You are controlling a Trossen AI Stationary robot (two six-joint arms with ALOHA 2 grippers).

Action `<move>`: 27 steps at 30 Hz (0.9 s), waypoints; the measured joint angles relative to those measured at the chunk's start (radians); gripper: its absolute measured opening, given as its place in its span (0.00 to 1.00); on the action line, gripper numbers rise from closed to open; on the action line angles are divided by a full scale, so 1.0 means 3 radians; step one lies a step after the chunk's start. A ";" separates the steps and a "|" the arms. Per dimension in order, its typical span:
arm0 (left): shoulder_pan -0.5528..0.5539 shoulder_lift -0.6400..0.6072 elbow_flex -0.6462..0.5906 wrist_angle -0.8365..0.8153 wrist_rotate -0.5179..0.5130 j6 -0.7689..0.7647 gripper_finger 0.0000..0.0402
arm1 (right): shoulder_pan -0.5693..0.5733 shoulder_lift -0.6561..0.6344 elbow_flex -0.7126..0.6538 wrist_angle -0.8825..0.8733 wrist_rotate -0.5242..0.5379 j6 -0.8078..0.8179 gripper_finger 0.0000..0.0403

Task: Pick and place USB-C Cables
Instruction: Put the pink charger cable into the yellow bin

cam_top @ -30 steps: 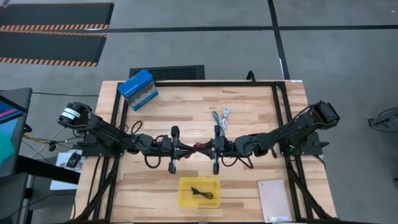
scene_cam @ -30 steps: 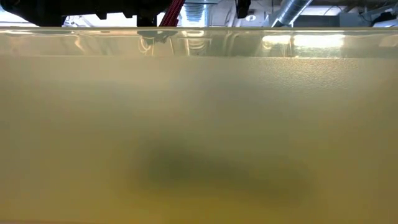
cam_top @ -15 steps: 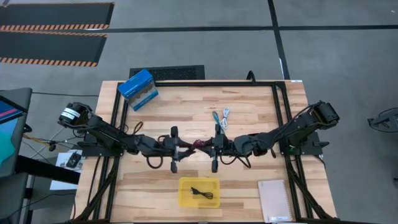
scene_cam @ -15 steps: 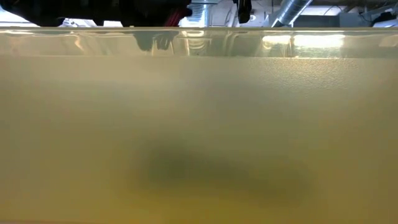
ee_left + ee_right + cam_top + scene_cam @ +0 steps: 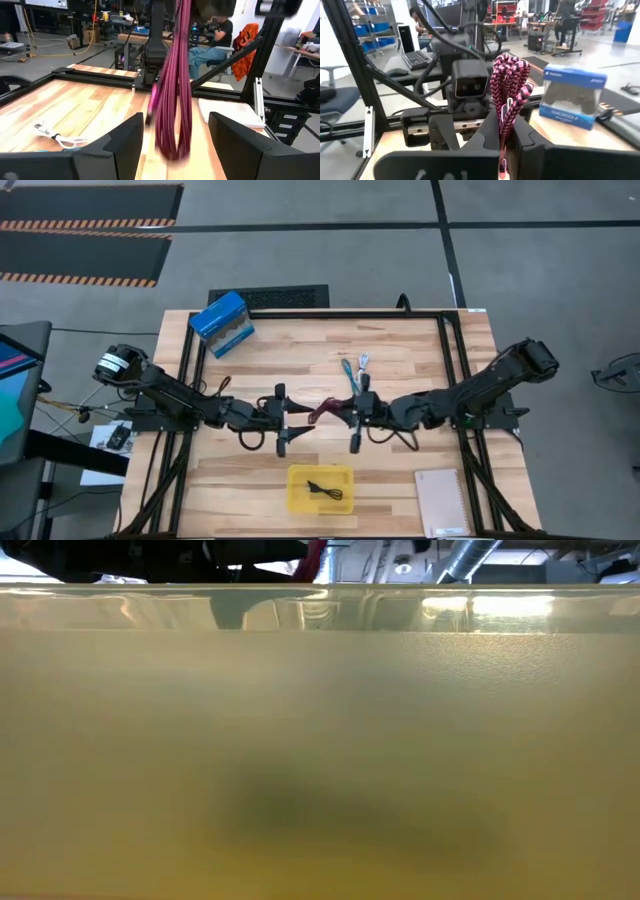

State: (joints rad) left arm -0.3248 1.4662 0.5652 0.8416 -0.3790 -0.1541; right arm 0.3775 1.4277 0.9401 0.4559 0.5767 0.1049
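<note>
Right gripper (image 5: pixel 506 131) clamped on red/black cable (image 5: pixel 509 85), holding it mid-air over table (image 5: pixel 400 480) centre. Left gripper (image 5: pixel 174 135) facing it, jaws apart, cable hanging between its fingers (image 5: pixel 125 137). Teal cable (image 5: pixel 347 369) and white cable (image 5: pixel 363 362) on table, black cable (image 5: pixel 325 490) in yellow tray (image 5: pixel 297 477).

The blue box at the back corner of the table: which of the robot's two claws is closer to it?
Left. The left gripper sits mid-table, on the blue box's side; the right gripper, clamped on a red cable, is farther across.
</note>
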 joint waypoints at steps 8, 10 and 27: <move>0.0000 0.0001 0.0000 -0.0082 -0.0104 -0.0072 0.53 | 0.0277 -0.0463 0.0001 -0.0484 0.0080 0.0061 0.03; 0.0000 0.0001 0.0000 -0.0098 -0.0186 -0.0084 0.53 | 0.0345 -0.0478 0.0003 -0.0537 -0.0147 0.0176 0.03; 0.0000 0.0003 0.0000 -0.0113 -0.0379 -0.0088 0.53 | 0.0174 0.0218 0.0327 -0.1188 -0.1697 0.1245 0.03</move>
State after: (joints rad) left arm -0.3248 1.4670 0.5652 0.8077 -0.4928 -0.1806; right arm 0.4296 1.4931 1.0381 0.0996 0.0676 0.4785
